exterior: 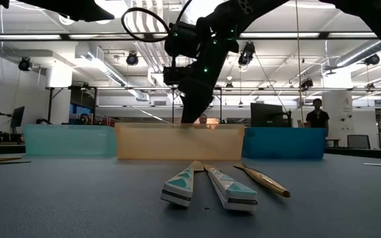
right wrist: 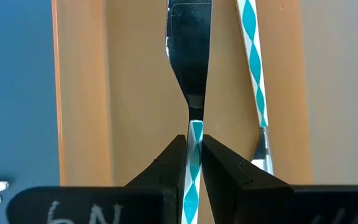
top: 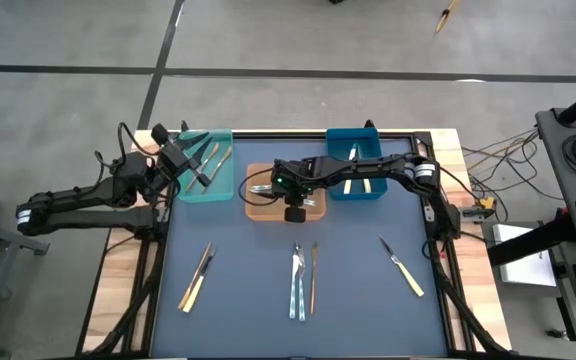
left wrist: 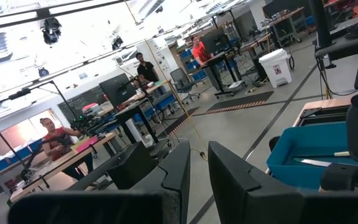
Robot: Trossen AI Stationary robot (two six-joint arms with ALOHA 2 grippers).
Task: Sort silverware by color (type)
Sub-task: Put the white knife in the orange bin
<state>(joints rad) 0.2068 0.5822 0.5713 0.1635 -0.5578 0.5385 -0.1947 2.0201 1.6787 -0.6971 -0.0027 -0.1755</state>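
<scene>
Silverware piece, teal-striped handle (right wrist: 194, 168): right gripper (right wrist: 194, 163) jaws clamping handle over orange bin (right wrist: 135, 74), table's far edge. Looking light, stiff, slippery; mid-handle grip suiting. Left gripper (left wrist: 197, 180) jaws nearly shut, empty, hovering over teal bin (top: 190, 187).

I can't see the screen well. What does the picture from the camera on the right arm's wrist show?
The right gripper is shut on the teal-and-white patterned handle of a silver utensil, holding it over the orange bin. A second utensil with the same patterned handle lies in the bin beside it, and the blue table mat shows along one edge.
</scene>
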